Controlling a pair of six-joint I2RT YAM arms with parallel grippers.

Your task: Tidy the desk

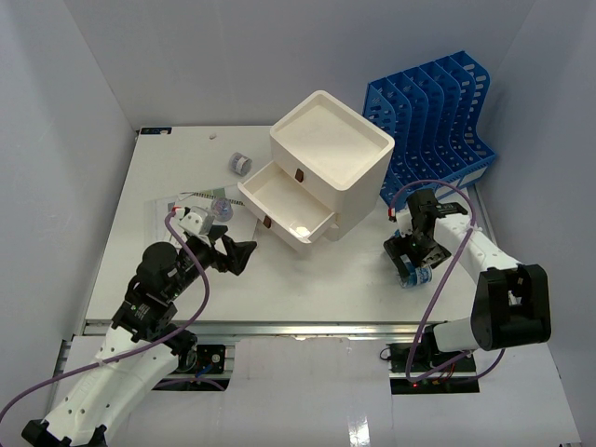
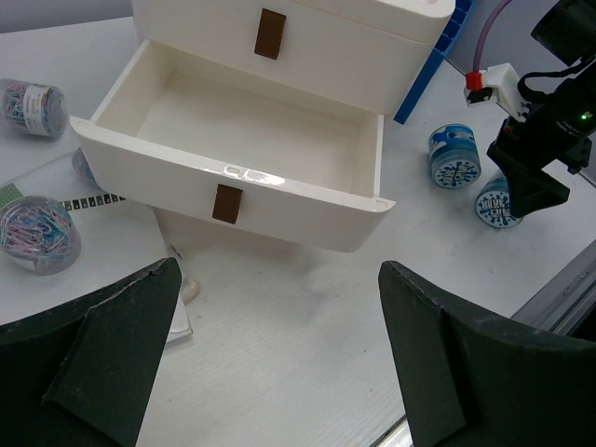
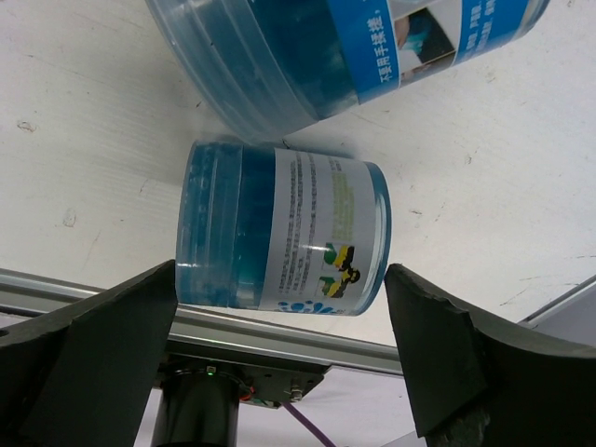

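Observation:
The white desk (image 1: 326,289) carries a white two-drawer box (image 1: 331,140) whose lower drawer (image 2: 251,121) is pulled out and empty. My left gripper (image 2: 279,372) hangs open above bare desk just in front of that drawer. My right gripper (image 3: 279,279) is open near the front rail (image 3: 279,340). A blue jar (image 3: 279,240) lies on its side on the desk between its fingers, which stand close to the jar's ends. A second blue jar (image 3: 345,56) lies just beyond it. Both jars show in the left wrist view, one (image 2: 494,200) under the right arm and one (image 2: 453,156) beside it.
A blue slotted file rack (image 1: 433,116) stands at the back right, behind the box. Left of the drawer lie printed sheets (image 1: 172,209) and two clear jars of paper clips (image 2: 37,233) (image 2: 33,96). A third clear jar (image 1: 241,164) sits farther back.

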